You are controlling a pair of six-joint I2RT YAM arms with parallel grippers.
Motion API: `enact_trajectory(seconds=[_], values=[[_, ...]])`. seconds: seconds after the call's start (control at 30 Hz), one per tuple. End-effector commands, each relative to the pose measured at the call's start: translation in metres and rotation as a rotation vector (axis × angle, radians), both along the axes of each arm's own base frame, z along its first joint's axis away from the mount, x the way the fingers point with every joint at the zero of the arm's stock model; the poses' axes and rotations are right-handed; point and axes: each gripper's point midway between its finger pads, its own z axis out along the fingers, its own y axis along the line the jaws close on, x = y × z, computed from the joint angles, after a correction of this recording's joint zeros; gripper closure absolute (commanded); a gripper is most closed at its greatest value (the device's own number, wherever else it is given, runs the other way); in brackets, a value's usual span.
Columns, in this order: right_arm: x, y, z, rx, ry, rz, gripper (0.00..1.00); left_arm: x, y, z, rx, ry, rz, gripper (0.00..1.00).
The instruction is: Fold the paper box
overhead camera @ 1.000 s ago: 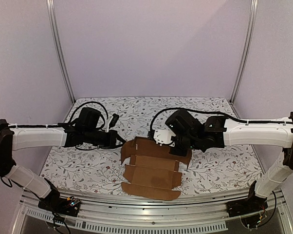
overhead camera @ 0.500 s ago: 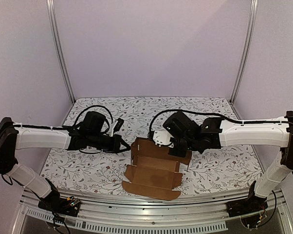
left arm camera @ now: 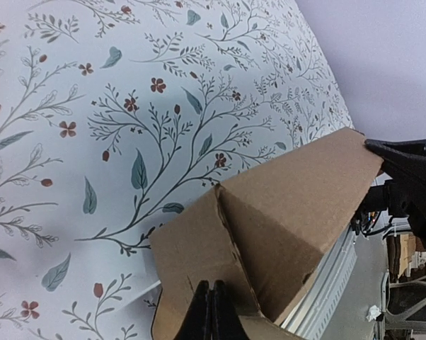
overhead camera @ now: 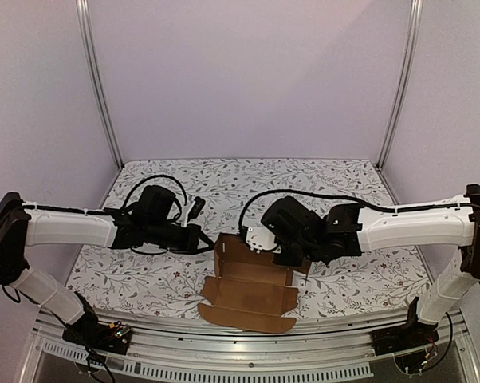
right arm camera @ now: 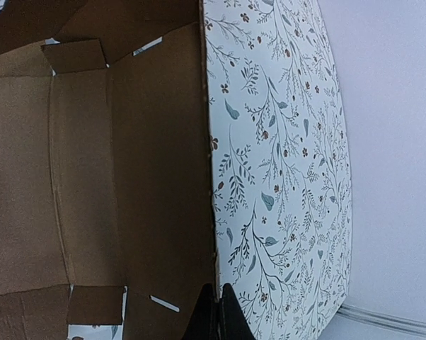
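The paper box point(overhead camera: 248, 289) is a brown die-cut cardboard sheet, partly folded, at the table's front middle. Its back panel and left side flap point(overhead camera: 222, 254) stand up, and its front flaps lie flat. My left gripper point(overhead camera: 206, 241) is shut, with its tips against the outside of the raised left flap point(left arm camera: 199, 248). My right gripper point(overhead camera: 294, 257) is shut on the top edge of the back panel point(right arm camera: 163, 177). The panel's edge runs in between its fingertips point(right arm camera: 217, 312). The box's creased inner face and small tabs point(right arm camera: 75, 55) show in the right wrist view.
The table carries a floral cloth point(overhead camera: 144, 271). A metal rail point(overhead camera: 248, 351) runs along the near edge, just in front of the box. Frame posts point(overhead camera: 96, 80) stand at the back corners against purple walls.
My left gripper has moved right and pushed the left side flap up from a slant. My right gripper has shifted left and slightly down with the back panel.
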Motion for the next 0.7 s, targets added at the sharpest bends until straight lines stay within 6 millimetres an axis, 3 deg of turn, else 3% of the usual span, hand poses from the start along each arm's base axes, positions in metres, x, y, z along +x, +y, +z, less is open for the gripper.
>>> enact_trajectory(seconds=[0.0,0.37,0.67], values=[[-0.003,-0.001,-0.007,-0.049,-0.056,0.01,1.0,-0.007,-0.001,-0.005,0.01,-0.001,-0.007,1.0],[-0.013,-0.001,-0.007,-0.1,-0.18,0.033,1.0,-0.019,0.006,-0.01,0.016,-0.001,-0.002,1.0],[-0.005,0.005,0.006,-0.06,-0.343,-0.028,1.0,-0.024,0.003,-0.009,0.013,-0.019,-0.012,1.0]])
